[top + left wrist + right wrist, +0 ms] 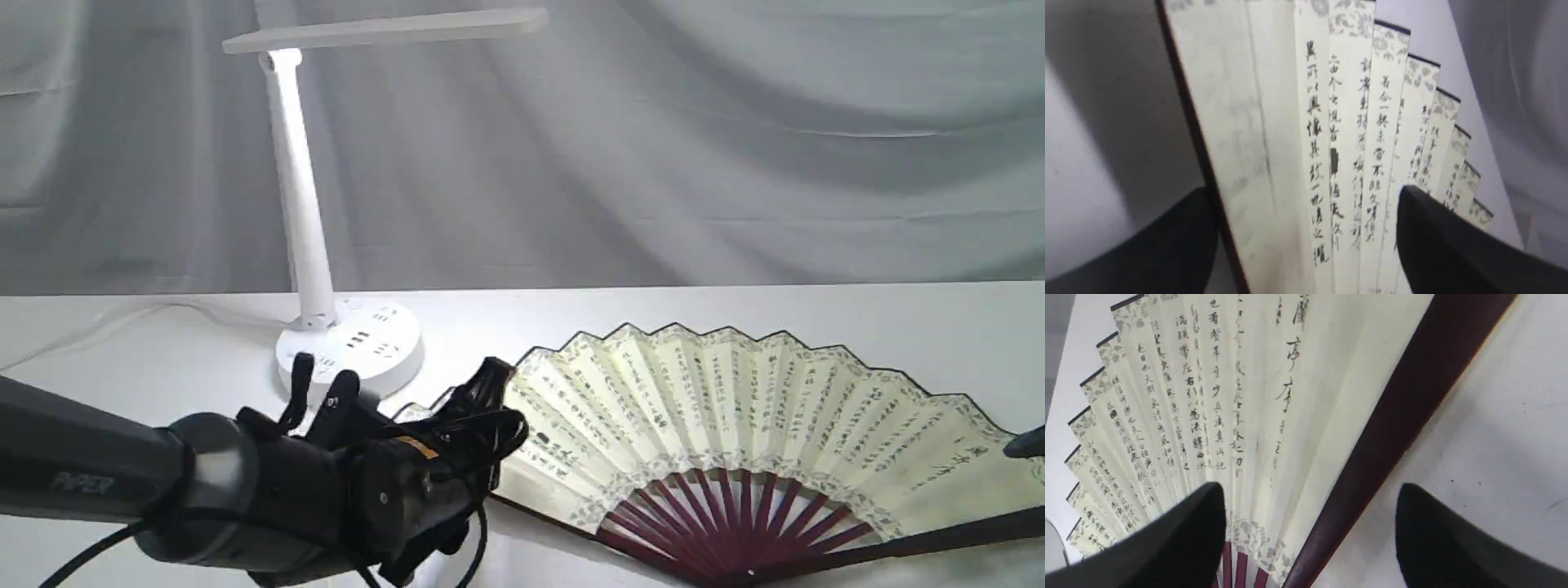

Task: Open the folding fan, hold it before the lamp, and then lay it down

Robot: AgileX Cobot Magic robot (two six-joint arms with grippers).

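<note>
Over fan [735,400], left end effector [1306,192] agape

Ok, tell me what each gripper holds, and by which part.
Nothing. The left gripper and right gripper both stand open over the folding fan, which lies spread on the table.

The white plastic desk lamp [300,204] with its flat bar head lights the pale tabletop [204,359] under it white. Between my left jaws the pleated cream paper fan [1290,143] is smeared by blur — grey shadow falls beside its dark edge. Between my right jaws the calligraphy is sharper; my black fingers [1167,547] are soft.
</note>
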